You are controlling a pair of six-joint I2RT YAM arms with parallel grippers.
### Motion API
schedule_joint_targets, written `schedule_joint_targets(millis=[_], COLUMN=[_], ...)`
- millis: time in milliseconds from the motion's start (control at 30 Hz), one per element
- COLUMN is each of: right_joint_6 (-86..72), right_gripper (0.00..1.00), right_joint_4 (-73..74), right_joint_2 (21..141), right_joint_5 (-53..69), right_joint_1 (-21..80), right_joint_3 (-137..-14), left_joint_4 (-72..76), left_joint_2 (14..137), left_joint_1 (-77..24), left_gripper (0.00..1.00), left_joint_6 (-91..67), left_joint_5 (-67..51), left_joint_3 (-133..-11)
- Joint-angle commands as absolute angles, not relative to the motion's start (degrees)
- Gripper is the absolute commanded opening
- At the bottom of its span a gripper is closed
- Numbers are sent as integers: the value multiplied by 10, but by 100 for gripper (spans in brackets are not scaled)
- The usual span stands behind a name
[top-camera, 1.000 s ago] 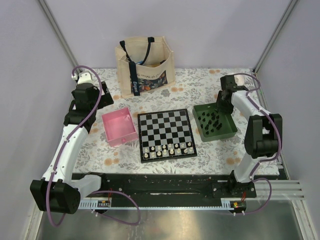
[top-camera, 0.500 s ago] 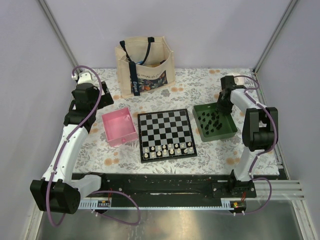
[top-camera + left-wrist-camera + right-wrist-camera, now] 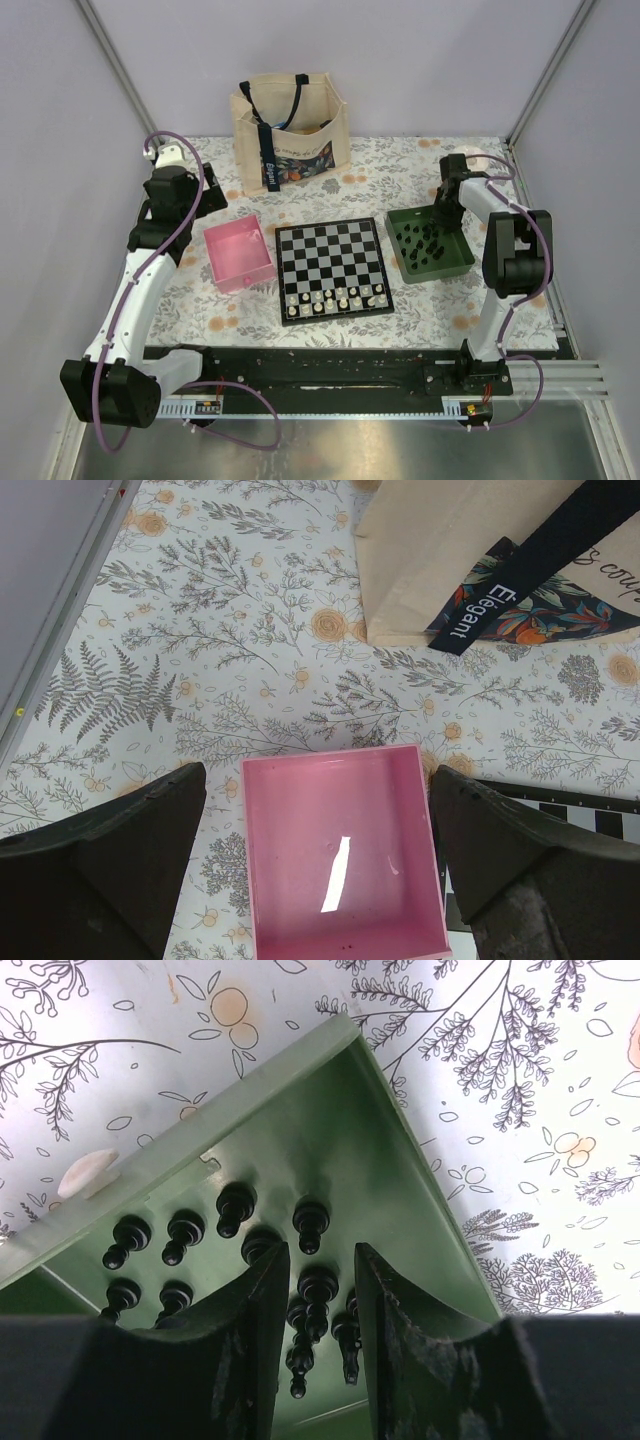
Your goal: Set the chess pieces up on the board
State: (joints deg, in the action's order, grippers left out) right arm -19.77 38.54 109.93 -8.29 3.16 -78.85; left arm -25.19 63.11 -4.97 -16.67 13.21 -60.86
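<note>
The chessboard (image 3: 331, 262) lies at the table's middle, with only tiny white pieces (image 3: 335, 297) on its near rows. Several black chess pieces (image 3: 428, 238) lie in the green tray (image 3: 452, 262) to the board's right. My right gripper (image 3: 441, 214) is down in the far part of that tray. In the right wrist view its jaws (image 3: 320, 1252) are narrowly open, and several black pieces show between them. More black pieces (image 3: 236, 1207) surround them. My left gripper (image 3: 213, 196) is wide open and empty above the pink tray (image 3: 240, 256).
A beige tote bag (image 3: 290, 135) stands at the back centre. The pink tray (image 3: 340, 860) is empty in the left wrist view, between the open fingers (image 3: 130, 850), with the board's corner (image 3: 590, 815) at right. The green tray's wall (image 3: 420, 1170) stands close beside the right finger.
My right arm has swung its elbow back and settled the gripper lower into the far part of the green tray. The left arm has not moved.
</note>
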Motion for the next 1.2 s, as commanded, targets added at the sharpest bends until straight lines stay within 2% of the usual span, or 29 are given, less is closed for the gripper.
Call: schedule_joint_targets(millis=[0, 367, 800, 867, 1167], right_joint_6=[-203, -204, -201, -201, -200], right_gripper=[41, 39, 33, 27, 29], right_joint_4=[374, 360, 363, 363, 364], right_joint_2=[1112, 1113, 1116, 1118, 1114], right_joint_5=[-73, -75, -69, -68, -63], right_joint_1=[27, 27, 26, 26, 26], right_joint_3=[-809, -798, -799, -799, -795], left_joint_4=[-236, -236, -236, -236, -236], left_joint_2=[628, 625, 627, 626, 628], left_joint_1=[-47, -47, -47, -47, -47], left_gripper=[99, 99, 99, 99, 99], left_joint_6=[-161, -161, -161, -161, -161], left_joint_5=[123, 123, 120, 121, 121], left_joint_3=[-612, -611, -612, -610, -611])
